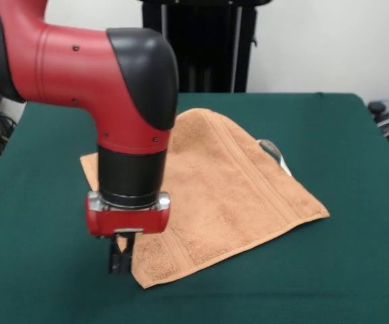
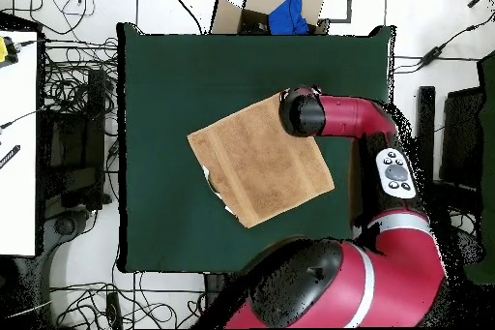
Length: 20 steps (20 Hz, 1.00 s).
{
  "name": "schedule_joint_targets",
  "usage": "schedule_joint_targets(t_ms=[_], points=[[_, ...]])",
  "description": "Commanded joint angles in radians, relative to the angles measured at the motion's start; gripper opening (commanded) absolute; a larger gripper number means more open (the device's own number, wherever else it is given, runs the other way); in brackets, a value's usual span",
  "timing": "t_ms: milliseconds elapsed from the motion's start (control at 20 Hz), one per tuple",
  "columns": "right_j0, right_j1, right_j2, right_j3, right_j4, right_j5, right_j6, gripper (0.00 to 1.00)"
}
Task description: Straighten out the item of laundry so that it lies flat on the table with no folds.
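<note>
Counting what shows in the two views:
Towels: one, a light orange-tan terry towel [image 1: 228, 196], roughly square, turned like a diamond on the table.
Table: one, with a dark green surface [image 1: 39, 270], much larger than the towel, which sits a little off its centre.
Towel position: in the overhead view the towel [image 2: 261, 159] sits toward the middle of the table [image 2: 164, 84], well in from every table edge.
Towel lie: mostly spread out, but in the front view the far part rises in a soft rounded hump, so it is not fully flat.
Border bands: woven stripes run across the cloth near its edges; several show in the front view, the exact number is hard to tell.
Tag: one small white tag [image 1: 275, 154] at the towel's edge on the right side of the front view; overhead it shows as a pale bit [image 2: 215, 183] on the left edge.
Arms: one, red and black, reaching down over the towel's corner.
Hand: one [image 1: 119, 260], dark, pointing straight down at the towel's edge near its nearest corner in the front view.
Hand state: the tips look close together, but I cannot tell whether they pinch cloth or merely stand beside it.
Hand overhead: hidden under the arm's black wrist cap [image 2: 302, 113].
Boxes: one cardboard box with something blue in it [image 2: 280, 7] beyond the table.
</note>
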Motion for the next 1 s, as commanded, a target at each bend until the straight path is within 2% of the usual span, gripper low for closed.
schedule_joint_targets(t_ms=[50,400,1000], points=[[-0.016,0.046,0.003,-0.043,-0.054,-0.027,0.012,0.00],[0.014,0.004,-0.048,0.092,-0.043,-0.058,0.113,0.00],[0.005,0.008,-0.046,0.178,-0.026,-0.082,0.144,0.00]])
